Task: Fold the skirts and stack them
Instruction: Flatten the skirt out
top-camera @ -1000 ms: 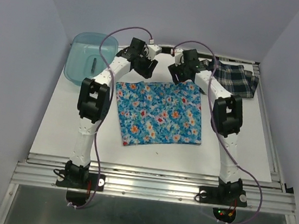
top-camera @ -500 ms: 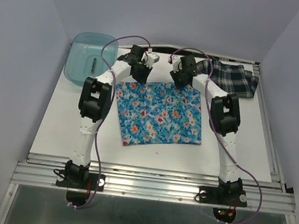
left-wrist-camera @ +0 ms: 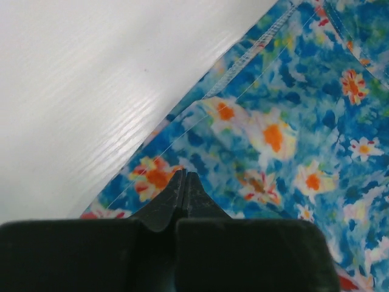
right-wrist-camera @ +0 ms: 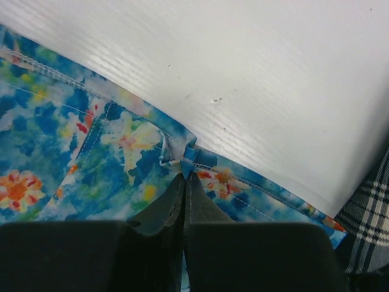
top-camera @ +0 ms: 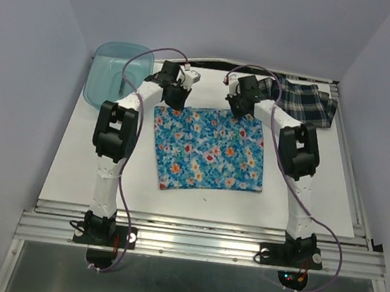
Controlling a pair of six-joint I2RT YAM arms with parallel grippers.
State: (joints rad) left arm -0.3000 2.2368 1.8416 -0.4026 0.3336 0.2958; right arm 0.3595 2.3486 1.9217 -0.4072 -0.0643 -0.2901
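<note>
- On the white, faintly ribbed table [top-camera: 92, 169] the floral skirt [top-camera: 208, 151] lies spread flat near the middle. It is a thin, roughly four-sided cloth, bright blue with white, red and orange-yellow flowers.
- Its far edge is a stitched hem, with pale thread lines running along it in both wrist views [left-wrist-camera: 292, 140] [right-wrist-camera: 73, 164].
- At the far right corner of the table lies the plaid skirt [top-camera: 303, 102], dark navy crossed with white, rumpled and partly folded. A corner of it shows at the lower right of the right wrist view [right-wrist-camera: 371, 225], just beyond the floral hem.
- At the far left sits a bin [top-camera: 111, 72] of translucent teal plastic with rounded corners, well apart from both skirts.
- The left claw [top-camera: 174, 101] stands at the floral skirt's far left corner. Its black, wedge-shaped fingers are pressed together, their tips [left-wrist-camera: 184, 176] just over the cloth inside the edge.
- The right claw [top-camera: 239, 109] stands on the far hem, toward the right corner. Its fingers are pressed together too [right-wrist-camera: 184, 176], and a small pucker of hem is bunched up and nipped between the tips.
- Both claws are at the skirt's far edge, and the rest of the cloth lies flat toward the arm bases.
</note>
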